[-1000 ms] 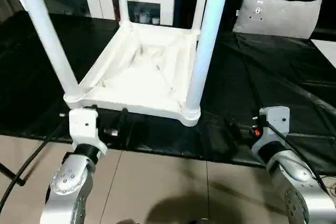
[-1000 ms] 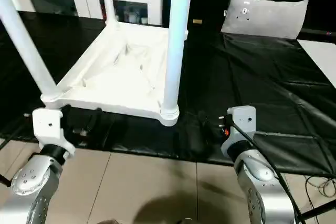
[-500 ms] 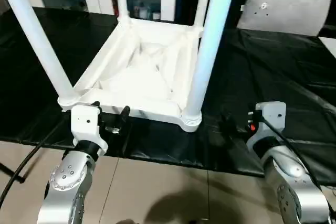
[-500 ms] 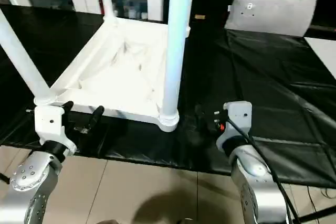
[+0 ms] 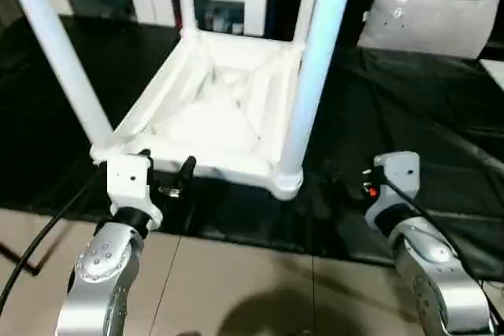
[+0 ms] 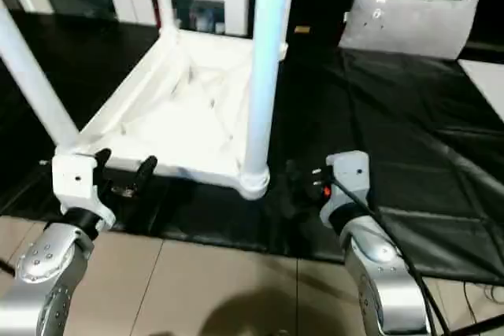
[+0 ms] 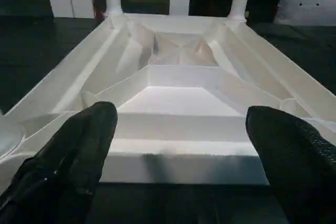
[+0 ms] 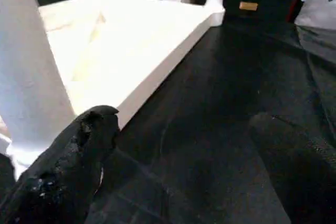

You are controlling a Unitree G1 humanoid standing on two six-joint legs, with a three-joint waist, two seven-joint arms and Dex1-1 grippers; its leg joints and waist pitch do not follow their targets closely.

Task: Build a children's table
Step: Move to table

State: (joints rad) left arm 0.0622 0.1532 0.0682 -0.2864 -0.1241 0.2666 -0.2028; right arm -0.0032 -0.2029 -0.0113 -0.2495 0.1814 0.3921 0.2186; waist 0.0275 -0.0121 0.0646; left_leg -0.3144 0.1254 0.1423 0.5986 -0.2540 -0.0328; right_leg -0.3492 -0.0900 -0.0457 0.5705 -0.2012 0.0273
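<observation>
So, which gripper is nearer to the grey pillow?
Right. The right gripper sits at the near edge of the black mat, on the pillow's side; the left gripper is farther, in front of the upside-down table's near edge.

fingers (image 8: 63, 166): spread, empty | table (image 8: 131, 51): upside-down, near leg (image 8: 29, 61) beside one finger

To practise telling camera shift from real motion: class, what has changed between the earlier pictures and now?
The left gripper and right gripper seem to have edged slightly closer to the near rim of the upturned white plastic children's table; part of the shift is the camera's. Nothing was taken hold of or let go. Both grippers are open as before, and the table rests unmoved, legs up, on the black mat.
</observation>
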